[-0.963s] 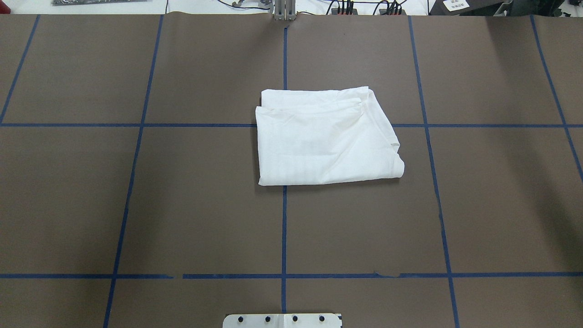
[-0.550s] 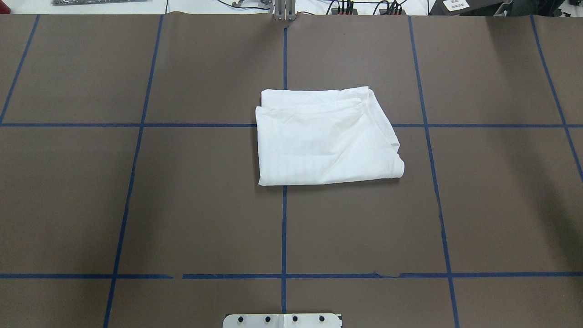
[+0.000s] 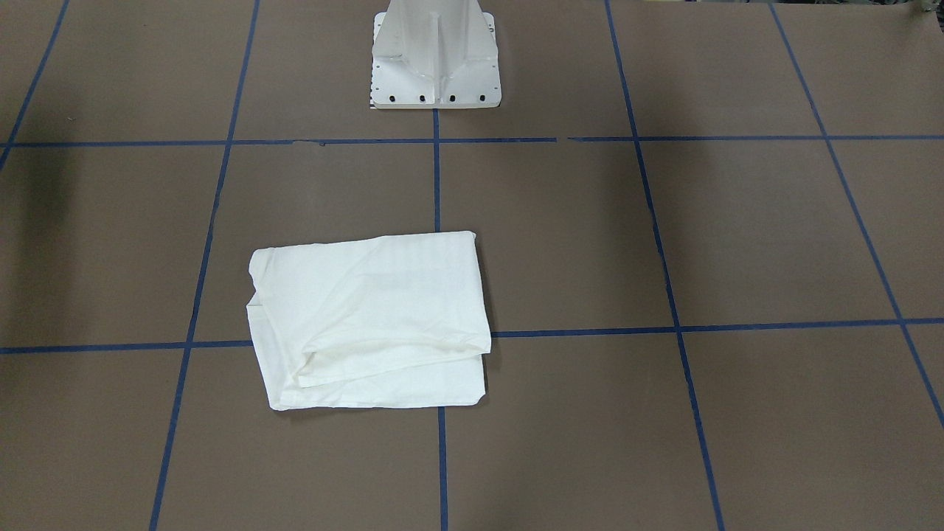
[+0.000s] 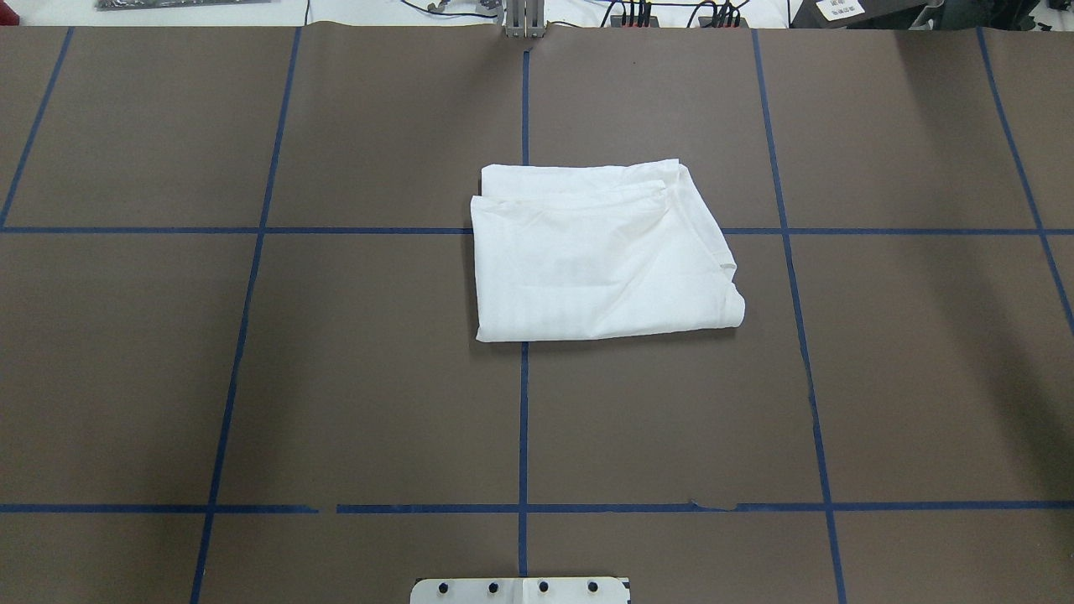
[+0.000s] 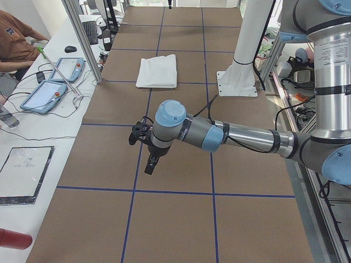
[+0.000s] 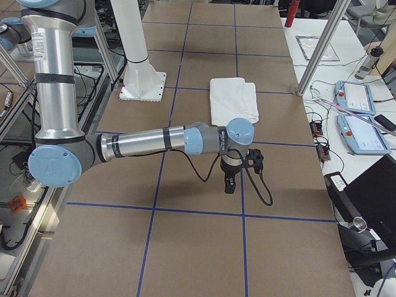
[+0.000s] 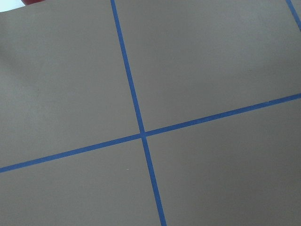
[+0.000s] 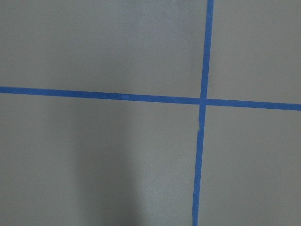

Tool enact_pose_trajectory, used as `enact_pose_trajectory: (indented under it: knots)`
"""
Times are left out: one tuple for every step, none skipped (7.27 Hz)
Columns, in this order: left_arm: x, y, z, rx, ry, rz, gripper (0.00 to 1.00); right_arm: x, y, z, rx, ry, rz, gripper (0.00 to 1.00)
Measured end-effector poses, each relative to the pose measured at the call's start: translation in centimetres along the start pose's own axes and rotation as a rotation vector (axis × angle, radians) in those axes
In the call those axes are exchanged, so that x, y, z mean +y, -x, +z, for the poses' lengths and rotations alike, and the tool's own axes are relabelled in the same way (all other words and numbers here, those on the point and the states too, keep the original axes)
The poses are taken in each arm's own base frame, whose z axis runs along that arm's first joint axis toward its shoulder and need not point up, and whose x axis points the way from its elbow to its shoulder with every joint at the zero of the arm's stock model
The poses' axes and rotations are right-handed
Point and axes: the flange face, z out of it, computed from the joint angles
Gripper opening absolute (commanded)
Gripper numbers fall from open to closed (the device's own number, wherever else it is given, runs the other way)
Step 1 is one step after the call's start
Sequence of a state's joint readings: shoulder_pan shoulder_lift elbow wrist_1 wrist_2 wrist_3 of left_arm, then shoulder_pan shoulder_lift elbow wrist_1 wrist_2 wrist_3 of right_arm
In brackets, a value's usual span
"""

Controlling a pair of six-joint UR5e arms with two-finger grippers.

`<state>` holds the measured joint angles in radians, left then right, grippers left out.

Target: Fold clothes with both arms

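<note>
One white shirt (image 4: pixel 600 252) lies folded into a rough rectangle on the brown worktop (image 4: pixel 336 377). It sits near the middle, mostly to the robot's right of the centre line. It covers the crossing where that line meets one of the blue tape lines (image 4: pixel 523 419) running across. In the overhead view its layered edges show along the far side and the right side. The white pedestal base (image 3: pixel 435 81) stands at the robot's edge of the worktop, well apart from the shirt.

Both arms are well apart from the cloth, one at each end of the worktop. The left arm (image 5: pixel 236 134) reaches out low and roughly level, and its left pincer (image 5: pixel 150 164) points down above a tape line. The right arm (image 6: pixel 148 143) mirrors this at the opposite end. Its right pincer (image 6: pixel 229 182) hangs downward with a black cable looping beside it. Both pincers appear only in the side views, so I cannot tell whether their jaws are apart or together. Each wrist camera shows only brown covering and a tape crossing, apart from a bit of white desk and a red object in the left one's top left corner.

Past the worktop's long edge opposite the robot, a person (image 5: pixel 16 38) in a brown top sits by two tablets (image 5: pixel 48 96) on a white desk.
</note>
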<state>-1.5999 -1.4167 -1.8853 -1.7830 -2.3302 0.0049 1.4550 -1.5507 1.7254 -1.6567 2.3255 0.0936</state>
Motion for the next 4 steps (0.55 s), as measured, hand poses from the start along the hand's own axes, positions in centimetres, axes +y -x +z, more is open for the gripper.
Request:
enact_pose_trajectory:
  knots:
    - [-0.06, -0.04, -0.04, 0.000, -0.004, 0.005, 0.99, 0.05, -0.05, 0.01, 0.000, 0.000, 0.001, 1.00]
    - [-0.09, -0.07, -0.06, 0.000, -0.006, 0.008, 0.99, 0.09, -0.08, 0.04, -0.001, 0.001, 0.002, 1.00]
    - [-0.10, -0.08, -0.07, 0.000, -0.007, 0.010, 0.99, 0.12, -0.08, 0.04, -0.001, 0.001, 0.002, 1.00]
    - [-0.11, -0.09, -0.07, 0.000, -0.007, 0.010, 0.99, 0.13, -0.06, 0.01, -0.002, 0.001, 0.001, 1.00]
